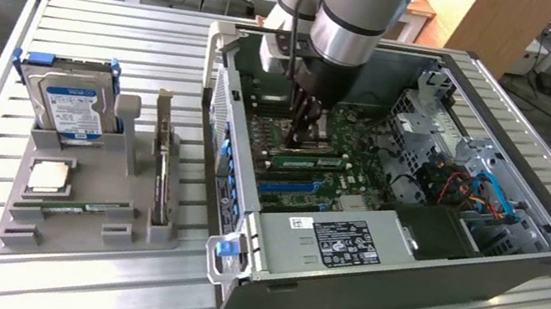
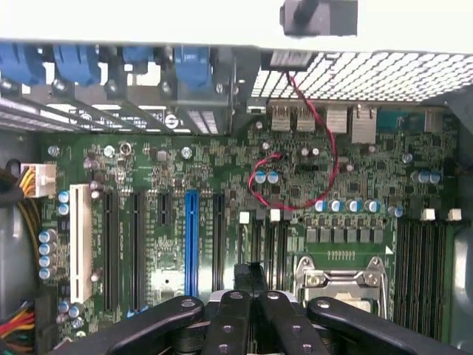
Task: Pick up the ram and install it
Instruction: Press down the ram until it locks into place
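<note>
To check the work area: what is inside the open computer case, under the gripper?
A green motherboard with a blue slot, a metal processor socket and a red wire. The shut gripper covers the board directly beneath it.

We see the tool (image 1: 305,141) down inside the open-topped computer case (image 1: 399,291), with open room above. Case walls ring it; the power supply (image 1: 346,237) and the drive cage (image 1: 511,234) crowd one side, and a red wire (image 2: 337,159) loops over the motherboard (image 2: 222,185). On the worktop (image 1: 137,37), bare slats run beside the parts holder (image 1: 67,241).
</note>
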{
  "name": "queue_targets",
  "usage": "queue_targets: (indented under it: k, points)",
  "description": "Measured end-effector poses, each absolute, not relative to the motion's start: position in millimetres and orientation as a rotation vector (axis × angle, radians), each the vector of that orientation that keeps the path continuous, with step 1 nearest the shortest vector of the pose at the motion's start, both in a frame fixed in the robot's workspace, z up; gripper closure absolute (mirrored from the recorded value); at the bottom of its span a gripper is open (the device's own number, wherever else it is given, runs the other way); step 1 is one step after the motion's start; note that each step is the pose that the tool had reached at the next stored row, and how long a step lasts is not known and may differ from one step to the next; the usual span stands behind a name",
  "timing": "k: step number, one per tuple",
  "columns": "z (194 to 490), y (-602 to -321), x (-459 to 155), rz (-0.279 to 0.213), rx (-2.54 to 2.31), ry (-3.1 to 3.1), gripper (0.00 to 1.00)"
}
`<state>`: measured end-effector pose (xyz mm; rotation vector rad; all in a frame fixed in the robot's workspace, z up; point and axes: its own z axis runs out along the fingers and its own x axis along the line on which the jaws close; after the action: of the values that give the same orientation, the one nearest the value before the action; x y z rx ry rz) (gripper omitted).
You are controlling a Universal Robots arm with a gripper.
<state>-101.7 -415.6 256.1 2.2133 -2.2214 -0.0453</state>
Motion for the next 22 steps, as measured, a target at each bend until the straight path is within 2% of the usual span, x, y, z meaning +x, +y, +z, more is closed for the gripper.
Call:
queue_targets:
  k: [22]
  points:
    - [246.6, -415.6, -107.4, -0.045, 2.212, -2.222, 0.89]
